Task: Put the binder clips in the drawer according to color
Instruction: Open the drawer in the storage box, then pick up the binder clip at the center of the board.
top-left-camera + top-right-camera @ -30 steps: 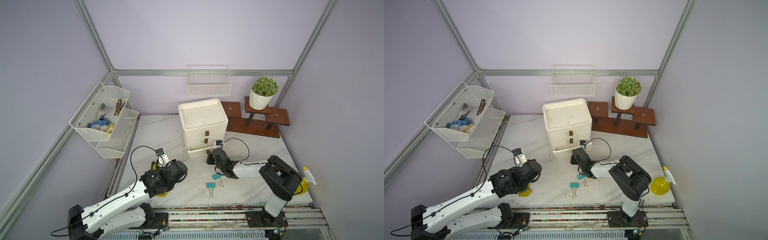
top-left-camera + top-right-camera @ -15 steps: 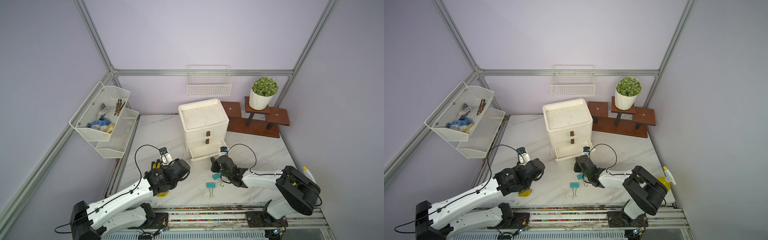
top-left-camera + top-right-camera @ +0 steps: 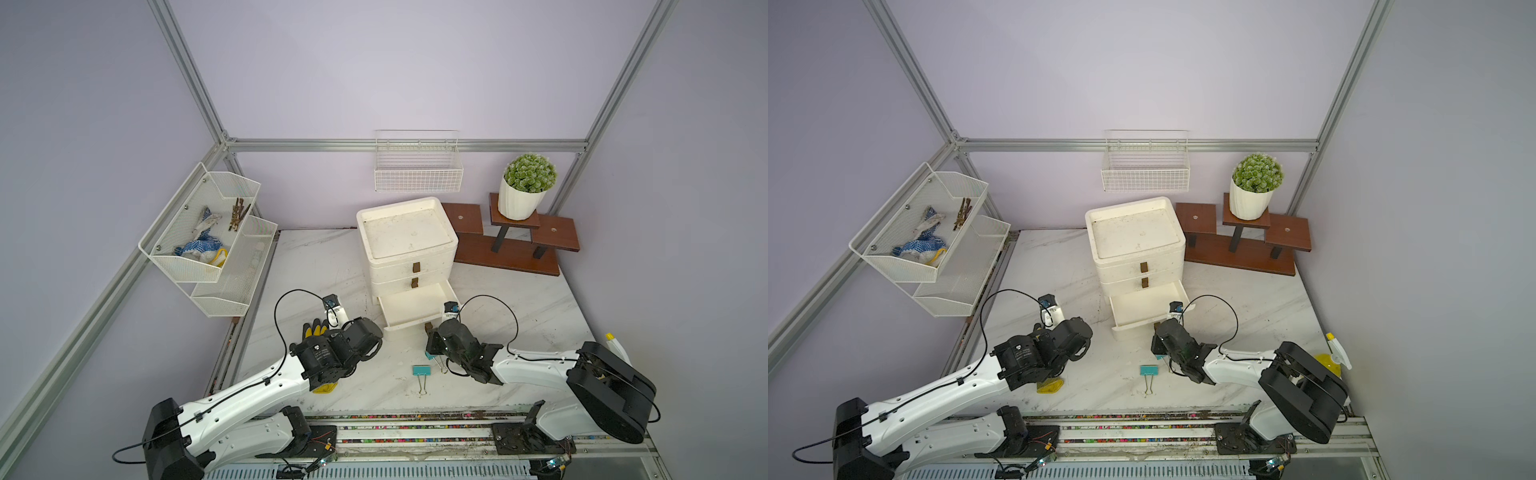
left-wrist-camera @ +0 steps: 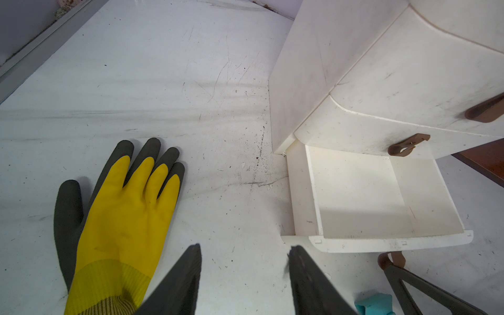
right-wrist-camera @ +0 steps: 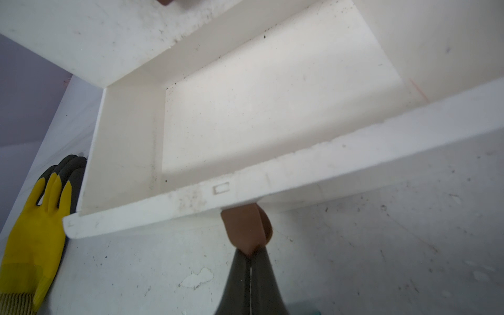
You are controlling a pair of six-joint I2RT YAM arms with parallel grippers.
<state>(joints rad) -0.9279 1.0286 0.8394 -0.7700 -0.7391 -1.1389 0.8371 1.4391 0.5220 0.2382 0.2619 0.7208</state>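
Pulling harder with the right tool point(image 5: 249, 252) pinched shut on the open drawer's point(image 3: 411, 308) brown tab point(image 5: 244, 226) could yank it out onto the teal binder clips point(image 3: 422, 370) toward the bench's point(image 3: 374, 390) front edge; left tool point(image 4: 245, 248) sits part-open, empty.

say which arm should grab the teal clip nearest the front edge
Probably left: the left jaws are open and empty, free for the teal clip, while the right jaws are shut on the open bottom drawer's pull tab.

Teal binder clip point(image 3: 422, 370) flat, wire handles out, second teal clip point(image 4: 374, 305) partly hidden nearby, bottom drawer point(image 3: 410, 308) open
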